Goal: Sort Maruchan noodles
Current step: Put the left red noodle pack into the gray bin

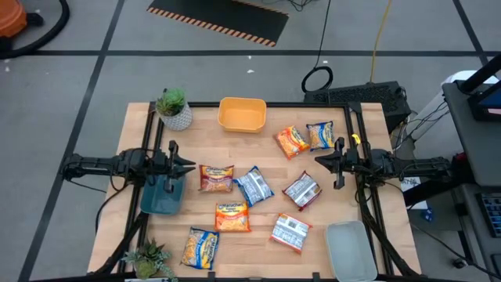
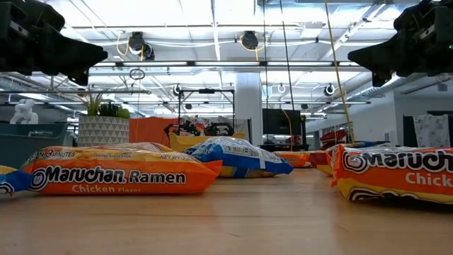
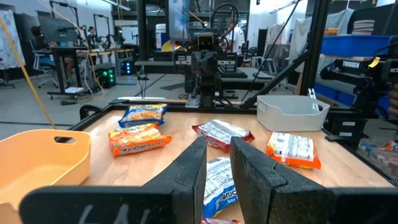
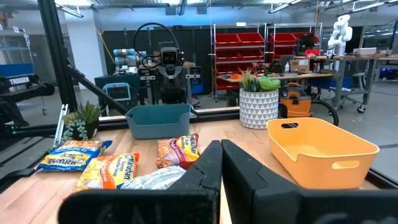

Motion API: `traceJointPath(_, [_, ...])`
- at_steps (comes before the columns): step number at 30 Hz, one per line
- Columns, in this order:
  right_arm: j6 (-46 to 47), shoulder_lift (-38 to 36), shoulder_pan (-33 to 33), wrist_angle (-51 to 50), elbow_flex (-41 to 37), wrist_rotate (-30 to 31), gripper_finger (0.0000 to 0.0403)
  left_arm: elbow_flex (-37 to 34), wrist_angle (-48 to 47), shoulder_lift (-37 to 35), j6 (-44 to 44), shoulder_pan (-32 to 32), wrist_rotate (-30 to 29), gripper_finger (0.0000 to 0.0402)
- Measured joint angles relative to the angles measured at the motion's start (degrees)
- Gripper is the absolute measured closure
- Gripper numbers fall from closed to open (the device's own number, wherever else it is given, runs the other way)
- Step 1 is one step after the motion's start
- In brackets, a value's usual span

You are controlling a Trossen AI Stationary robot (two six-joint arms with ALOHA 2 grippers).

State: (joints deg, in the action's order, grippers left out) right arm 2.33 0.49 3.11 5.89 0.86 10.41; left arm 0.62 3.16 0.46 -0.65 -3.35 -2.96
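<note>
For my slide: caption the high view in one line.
Both arms wait above the table with Maruchan noodles scattered between yellow bin, blue bin and clear bin.

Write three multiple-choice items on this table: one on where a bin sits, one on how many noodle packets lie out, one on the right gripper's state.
1. Where is the yellow bin?
A. far edge, beside the potted plant
B. near right corner
C. under the left gripper

2. How many noodle packets lie on the table?
A. four
B. eight
C. twelve

3. The right gripper is:
A. shut on a packet
B. wide open
C. shut, empty

Key: 1 A, the high view places it there. 2 B, eight counted from above. 3 C, fingers together, holding nothing.
</note>
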Motion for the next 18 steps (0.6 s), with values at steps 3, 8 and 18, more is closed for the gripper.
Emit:
traceJointPath(3, [1.1, 0.0, 0.0, -0.3, 0.0, -0.1, 0.0399, 0.0, -0.1, 0.0, -5.3, 0.0, 1.5, 0.0323])
traceJointPath(8, [7.7, 0.1, 0.0, -2.1, 0.0, -0.2, 0.0399, 0.1, -0.1, 0.0, -7.5, 0.0, 2.5, 0.0323])
traceJointPath(18, [10.4, 0.2, 0.0, -3.6, 0.0, -6.2, 0.0399, 16.0, -18.0, 3.1, -4.4, 0.0, -2.1, 0.0323])
